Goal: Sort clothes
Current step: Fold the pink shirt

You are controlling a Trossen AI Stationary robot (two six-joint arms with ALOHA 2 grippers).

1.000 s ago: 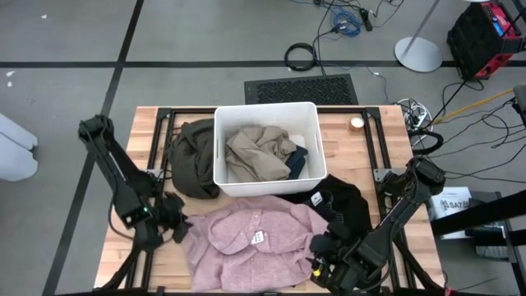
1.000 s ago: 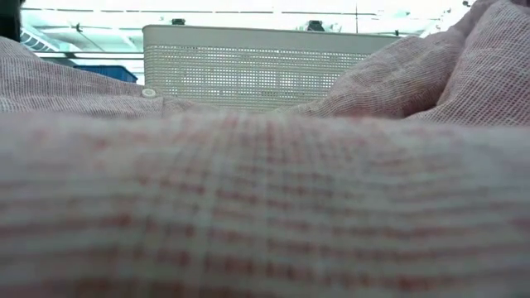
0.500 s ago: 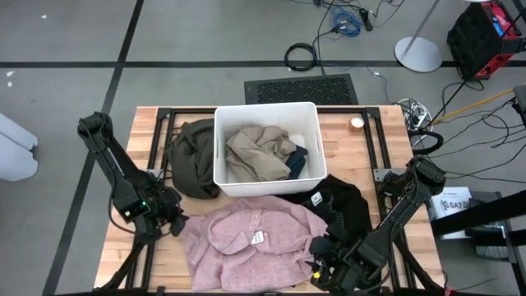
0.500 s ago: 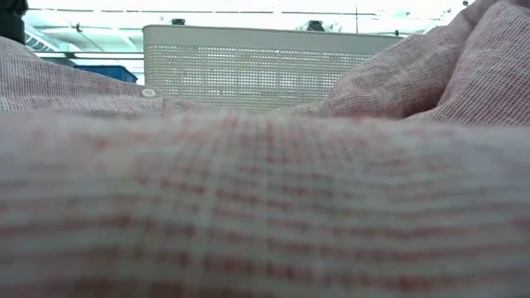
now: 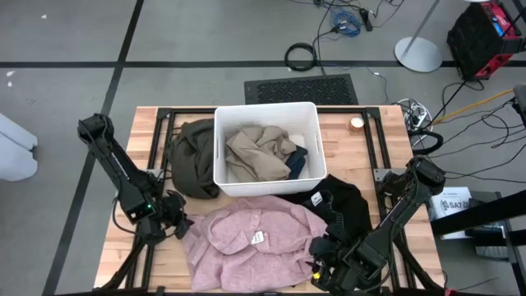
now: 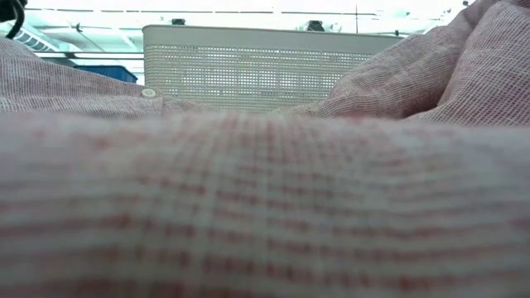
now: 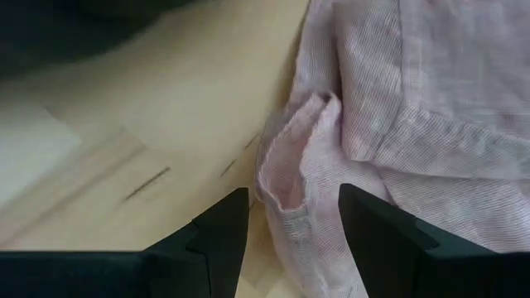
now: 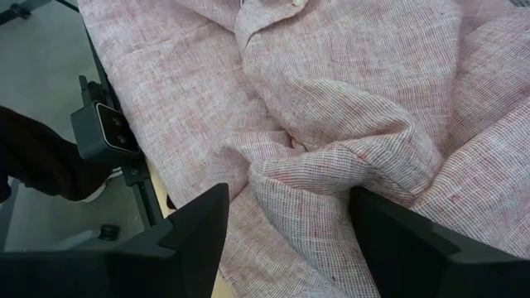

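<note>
Clothes lie on a wooden slatted table (image 5: 362, 144) with a black metal frame. Pink woven linen shirt (image 5: 251, 238) is spread flat along the table's near edge, between the two arms, and fills the low view up to its lens. White rectangular plastic bin (image 5: 265, 115) with mesh-patterned walls stands at the middle of the far edge; inside it a crumpled beige-khaki garment (image 5: 255, 152) takes up most of the space, with a dark teal-blue garment (image 5: 296, 158) tucked against the bin's right wall. Olive-green garment (image 5: 193, 156) is bunched on the table, touching the bin's left wall. Black garment (image 5: 345, 205) lies just off the bin's near right corner, touching the pink shirt's right side.

Left gripper (image 5: 175, 224) sits low at the pink shirt's left edge, near the table's left side. Its fingers (image 7: 219, 236) stand apart, with a folded lip of the shirt's hem between them; neither finger is pressed against the cloth.

Right gripper (image 5: 322, 265) is raised over the shirt's near right corner, by the table's near edge. Its fingers (image 8: 195, 228) are spread to either side of a raised ridge of pink fabric; whether they clamp it cannot be determined
</note>
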